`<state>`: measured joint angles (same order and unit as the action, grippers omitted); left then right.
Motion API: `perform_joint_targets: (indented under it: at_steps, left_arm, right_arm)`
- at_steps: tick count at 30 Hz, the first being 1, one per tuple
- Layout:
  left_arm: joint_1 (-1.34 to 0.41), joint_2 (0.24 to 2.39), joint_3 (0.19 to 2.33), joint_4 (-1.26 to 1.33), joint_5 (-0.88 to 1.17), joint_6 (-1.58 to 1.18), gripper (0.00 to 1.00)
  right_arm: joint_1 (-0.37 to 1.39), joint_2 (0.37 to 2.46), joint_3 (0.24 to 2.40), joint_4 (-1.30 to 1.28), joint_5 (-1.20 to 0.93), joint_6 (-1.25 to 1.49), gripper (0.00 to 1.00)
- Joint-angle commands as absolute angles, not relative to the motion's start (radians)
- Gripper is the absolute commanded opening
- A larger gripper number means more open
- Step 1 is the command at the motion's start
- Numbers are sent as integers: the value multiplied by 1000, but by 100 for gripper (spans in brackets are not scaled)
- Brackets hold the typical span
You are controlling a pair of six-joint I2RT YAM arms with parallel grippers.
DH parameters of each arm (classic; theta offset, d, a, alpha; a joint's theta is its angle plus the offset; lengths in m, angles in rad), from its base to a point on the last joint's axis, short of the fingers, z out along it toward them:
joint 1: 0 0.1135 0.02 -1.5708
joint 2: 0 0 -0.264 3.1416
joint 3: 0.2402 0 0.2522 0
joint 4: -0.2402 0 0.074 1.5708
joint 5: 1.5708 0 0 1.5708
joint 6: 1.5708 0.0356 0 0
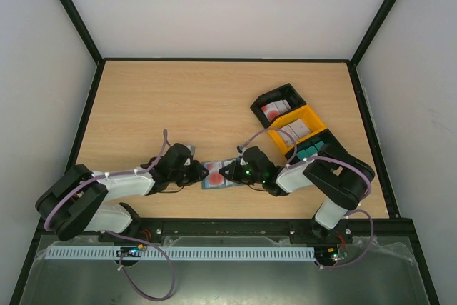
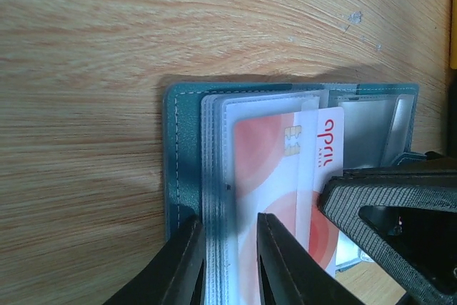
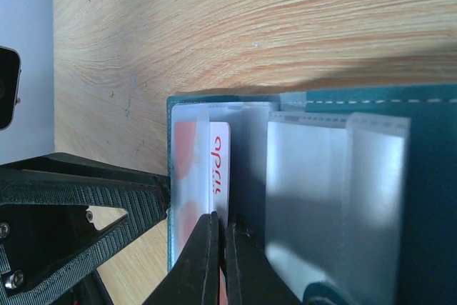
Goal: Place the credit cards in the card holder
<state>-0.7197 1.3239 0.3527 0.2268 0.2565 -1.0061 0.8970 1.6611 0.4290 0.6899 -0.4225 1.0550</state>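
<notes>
The teal card holder (image 1: 216,176) lies open on the table between my two grippers, its clear sleeves showing. In the left wrist view its teal cover (image 2: 178,155) and stacked sleeves sit between my left gripper's (image 2: 227,221) jaws, which are open. A white credit card (image 2: 323,149) with red circles and red lettering lies partly inside a sleeve. In the right wrist view my right gripper (image 3: 221,221) is shut on that card's (image 3: 220,155) near edge, beside the teal cover (image 3: 432,176). From above, the left gripper (image 1: 198,172) and right gripper (image 1: 231,171) nearly meet.
A three-bin tray stands at the right: a black bin (image 1: 263,99) with red-and-white cards, a yellow bin (image 1: 315,116) with pale cards, and a black bin (image 1: 330,140) with teal wallets. A black frame borders the table.
</notes>
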Motion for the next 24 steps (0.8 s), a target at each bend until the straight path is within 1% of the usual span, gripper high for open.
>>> perform_joint_targets:
  at_steps: [1,4,8,10,18,20,22,23,24]
  left_arm:
    - [-732,1332,328,222,255,-1005,23]
    - [-733,1322,325,222,253,-1007,23]
    - [-736,1293,318,221,250,-1011,23]
    - [-736,1276,316,212,242,-1011,24]
    - [-736,1215,311,197,222,-1003,21]
    - [-737,1215,308,207,228,-1000,21]
    - [-738,1215,307,213,234,-999,21]
    - [-738,1215,307,215,238,-997,21]
    - [-738,1215,306,218,241,-997,21]
  right_arm:
    - [922,1684,437,670,-396,1052,2]
    - [925,1673,447,654,-387,1041,3]
    - [935,1663,481,595,-375,1016,6]
    - [939,1645,492,558,-354,1010,9]
    - [955,1500,541,297,-237,957,30]
    - [957,1493,552,257,-234,949,31]
    - [965,1499,563,225,-233,942,29]
    - [969,1504,572,208,-235,941,27]
    - [974,1511,577,199,-236,938,21]
